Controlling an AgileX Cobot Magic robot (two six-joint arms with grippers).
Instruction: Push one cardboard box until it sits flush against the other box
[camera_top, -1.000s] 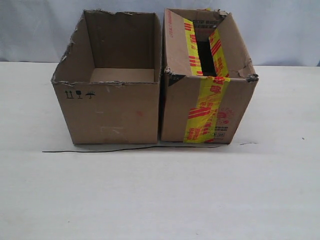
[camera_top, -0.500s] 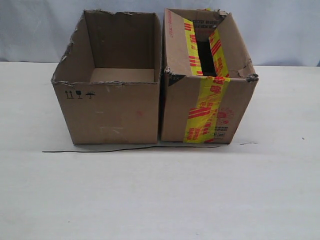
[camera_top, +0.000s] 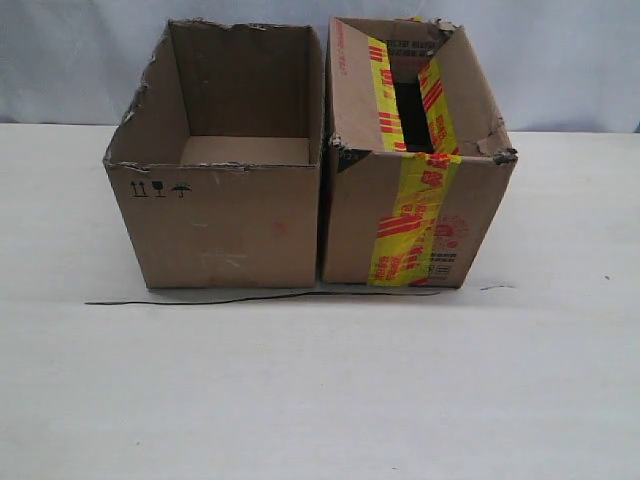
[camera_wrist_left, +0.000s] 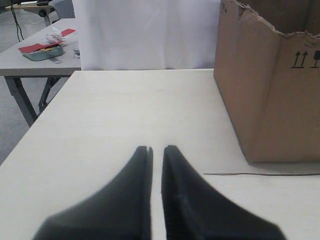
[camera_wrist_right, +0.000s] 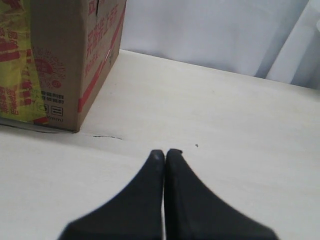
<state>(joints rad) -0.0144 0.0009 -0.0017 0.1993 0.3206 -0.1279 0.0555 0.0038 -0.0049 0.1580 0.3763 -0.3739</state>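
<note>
The cardboard box with yellow-and-red tape stands on the right of the white table, its dented corner towards the right. The other box, plain brown with a ragged rim and open top, stands immediately to its left. Only a thin dark seam runs between their side walls. Neither gripper appears in the exterior view. The left gripper hovers well above bare table, apart from the other box, fingers nearly together and holding nothing. The right gripper is shut and empty, clear of the taped cardboard box.
A thin black wire lies on the table along the front of both boxes. A white curtain hangs behind. The left wrist view shows the table's side edge and a second table with a teal tray beyond.
</note>
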